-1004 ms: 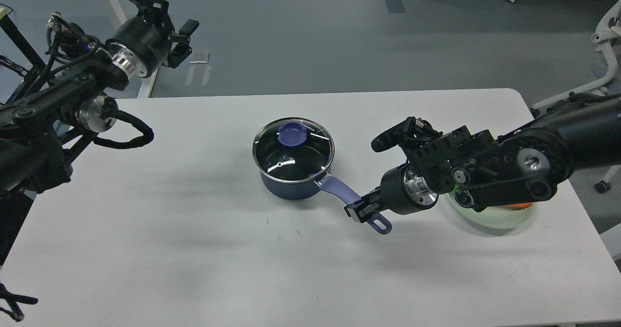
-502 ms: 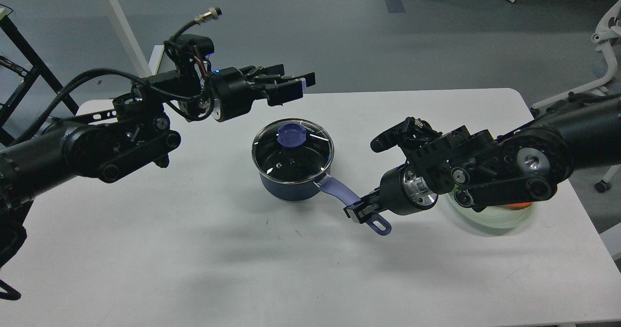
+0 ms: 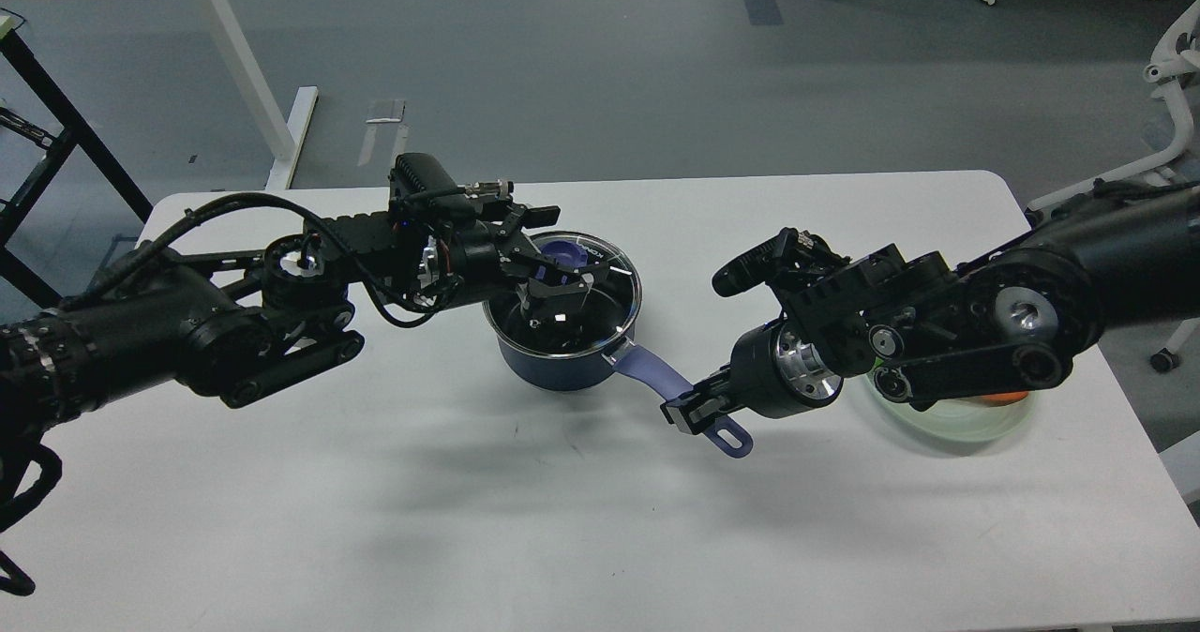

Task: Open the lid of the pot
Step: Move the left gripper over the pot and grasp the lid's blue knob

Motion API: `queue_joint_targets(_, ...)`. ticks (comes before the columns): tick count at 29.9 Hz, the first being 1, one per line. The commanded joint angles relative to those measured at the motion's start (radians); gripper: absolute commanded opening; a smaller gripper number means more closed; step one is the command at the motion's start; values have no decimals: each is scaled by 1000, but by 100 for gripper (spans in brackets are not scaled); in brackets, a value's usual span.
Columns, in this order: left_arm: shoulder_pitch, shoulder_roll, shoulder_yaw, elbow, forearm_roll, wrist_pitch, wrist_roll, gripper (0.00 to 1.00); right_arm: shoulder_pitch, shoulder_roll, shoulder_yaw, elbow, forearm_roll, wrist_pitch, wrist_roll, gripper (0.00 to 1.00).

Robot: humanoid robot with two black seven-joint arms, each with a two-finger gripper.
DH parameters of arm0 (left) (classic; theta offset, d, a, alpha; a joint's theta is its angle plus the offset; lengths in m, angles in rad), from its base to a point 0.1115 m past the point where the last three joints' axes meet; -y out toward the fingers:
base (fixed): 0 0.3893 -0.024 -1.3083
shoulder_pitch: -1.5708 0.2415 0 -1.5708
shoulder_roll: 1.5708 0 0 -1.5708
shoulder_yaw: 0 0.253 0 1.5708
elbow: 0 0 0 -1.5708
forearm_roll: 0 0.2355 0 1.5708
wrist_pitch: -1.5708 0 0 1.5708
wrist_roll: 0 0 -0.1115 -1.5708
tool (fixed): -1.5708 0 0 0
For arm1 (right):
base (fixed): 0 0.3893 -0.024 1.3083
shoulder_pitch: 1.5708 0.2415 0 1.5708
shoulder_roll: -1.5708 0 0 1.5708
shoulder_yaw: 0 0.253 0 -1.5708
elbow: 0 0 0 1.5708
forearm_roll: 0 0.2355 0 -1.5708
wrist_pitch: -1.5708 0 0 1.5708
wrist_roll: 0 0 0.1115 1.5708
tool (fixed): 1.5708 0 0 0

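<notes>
A dark blue pot [image 3: 548, 365] with a glass lid [image 3: 614, 285] and a blue knob [image 3: 565, 251] stands at the middle of the white table [image 3: 375, 482]. Its blue handle [image 3: 652, 369] points to the front right. My left gripper [image 3: 560, 287] hangs over the lid, at the knob, with its fingers apart and nothing in them. My right gripper [image 3: 696, 409] is shut on the handle near its far end. The lid sits on the pot.
A pale green bowl [image 3: 947, 421] with something orange [image 3: 1008, 397] in it stands at the right, partly hidden under my right arm. A white desk leg [image 3: 248, 79] and a black frame [image 3: 56, 144] stand on the floor beyond the table's left end.
My left arm has swung in from the upper left and come down, so its gripper is now over the lid by the knob. The right gripper has stayed on the handle.
</notes>
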Motion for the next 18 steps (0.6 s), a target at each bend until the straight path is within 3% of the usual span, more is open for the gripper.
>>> queue_joint_targets(1,1,-5,13,1,2,5,-3,98,1,0,24,-3,21,9,1,23)
queue_joint_targets(18,24,-2,26,52,-1,22,-6,98,1,13,20,-2,12,12,-2,23)
